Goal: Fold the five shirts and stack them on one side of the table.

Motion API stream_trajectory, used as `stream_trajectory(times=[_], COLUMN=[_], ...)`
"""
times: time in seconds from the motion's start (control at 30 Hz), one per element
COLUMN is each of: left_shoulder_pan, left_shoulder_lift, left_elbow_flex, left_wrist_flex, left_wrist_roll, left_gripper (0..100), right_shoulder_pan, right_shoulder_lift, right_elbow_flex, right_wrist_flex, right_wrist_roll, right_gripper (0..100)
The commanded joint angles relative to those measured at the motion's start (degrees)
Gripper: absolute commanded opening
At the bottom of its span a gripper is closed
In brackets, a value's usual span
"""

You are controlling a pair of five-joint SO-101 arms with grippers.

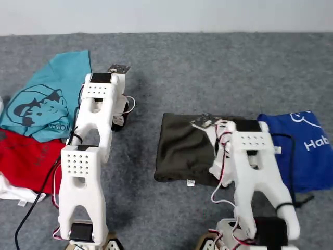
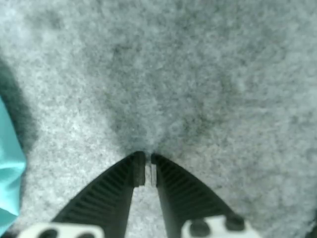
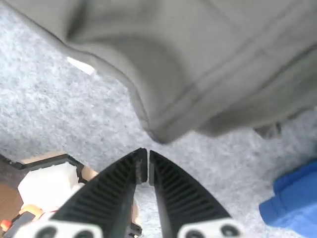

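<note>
Right pincer (image 3: 144, 167), pressed together and empty, just beside olive shirt (image 3: 208, 64) edge; lies ahead of it, long axis crosswise. Left pincer (image 2: 145, 171), closed too, well apart over bench (image 2: 198, 74).

Soft, even light falls from above on the grey surface (image 1: 171, 67). A dim, soft-edged shadow darkens it ahead of the left hand (image 2: 147, 168), and the teal shirt (image 2: 10, 163) throws a dark band alongside.

The grey table cover (image 1: 208, 62) looks fuzzy and rough, like felt. The dark olive shirt (image 1: 179, 151) in the middle is soft, matt cloth. So are the teal shirt (image 1: 47, 99) at upper left and the blue shirt (image 1: 312, 166) at right. The white arm (image 1: 78, 172) at lower left is smooth plastic.
</note>
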Motion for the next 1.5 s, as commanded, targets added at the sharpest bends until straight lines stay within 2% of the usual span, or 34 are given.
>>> stream_trajectory(times=[0.0, 0.13, 0.3, 0.43, 0.5, 0.67, 0.8, 0.9, 1.2, 1.33, 1.47], left_shoulder_pan=[0.1, 0.1, 0.1, 0.1, 0.1, 0.1, 0.1, 0.1, 0.1, 0.1, 0.1], left_shoulder_lift=[1.1, 1.1, 1.1, 1.1, 1.1, 1.1, 1.1, 1.1, 1.1, 1.1, 1.1], left_elbow_flex=[-0.3, -0.3, -0.3, -0.3, -0.3, -0.3, -0.2, -0.2, -0.2, -0.2, -0.2], left_wrist_flex=[-0.2, -0.2, -0.2, -0.2, -0.2, -0.2, -0.2, -0.2, -0.2, -0.2, -0.2], left_wrist_roll=[-0.1, -0.1, -0.1, -0.1, -0.1, -0.1, -0.1, -0.1, -0.1, -0.1, -0.1], left_gripper=[4, 4, 4, 4, 4, 4, 4, 4, 4, 4, 4], right_shoulder_pan=[4.0, 3.9, -3.6, -11.8, -13.3, -13.3, -13.1, -11.4, -1.5, -0.6, -0.2], right_shoulder_lift=[-4.8, -10.0, -14.9, -12.7, -9.3, 4.2, 11.8, 11.7, -6.3, -14.9, -21.8], right_elbow_flex=[0.4, -0.5, -4.0, -3.8, -3.8, -3.8, -3.3, 0.4, 12.3, 14.2, 13.8], right_wrist_flex=[0.0, 2.5, 3.6, -3.4, -9.4, -21.1, -21.8, -22.3, -21.5, -17.5, -13.9], right_wrist_roll=[2.0, 0.8, -9.7, -10.2, -10.3, -10.0, -9.8, -8.2, -0.4, 0.3, -0.4], right_gripper=[1.0, 3.0, 20.5, 15.8, 13.2, 9.4, 1.7, 1.6, 1.8, 2.0, 10.2])
